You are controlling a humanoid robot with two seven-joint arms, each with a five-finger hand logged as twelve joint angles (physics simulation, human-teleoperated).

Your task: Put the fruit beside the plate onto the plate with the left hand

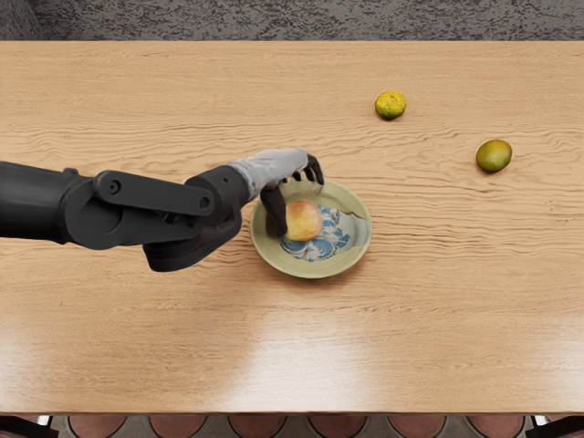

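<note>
left hand (285, 182) is over the plate's (358, 248) far-left rim, arm coming in from left of the plate. right arm not in shot

apple (304, 220) (red-yellow, could be a peach, render's too soft to be sure) sits in the plate, just left of plate centre, on the blue pattern. looks like it's resting on the plate, not hanging above it. so placement looks basically done, what's left is the let-go and retreat

hand state: can't tell. it's cupped right against the apple's left side, but from this angle I can't see whether it's clamping or has already let go

how I'd finish this step:
- open fully before any arm motion
- go straight up off the plate first, then pull back left. a sideways exit risks nudging the apple or catching the rim
- apple is round and the plate is shallow, so a slow release, no flick
- the plate isn't fixed to the table (137, 347) as far as I can see, so don't press on the rim
- confirm the apple is at rest in the plate before calling it done

other stuff: citrus (391, 104) far-right of the plate, mango-looking green fruit (494, 155) well off to the plate's right. both well apart from the plate, leave them

labels/writing: none readable. only marking is the blue pattern in the plate's well, decorative, no text
</note>
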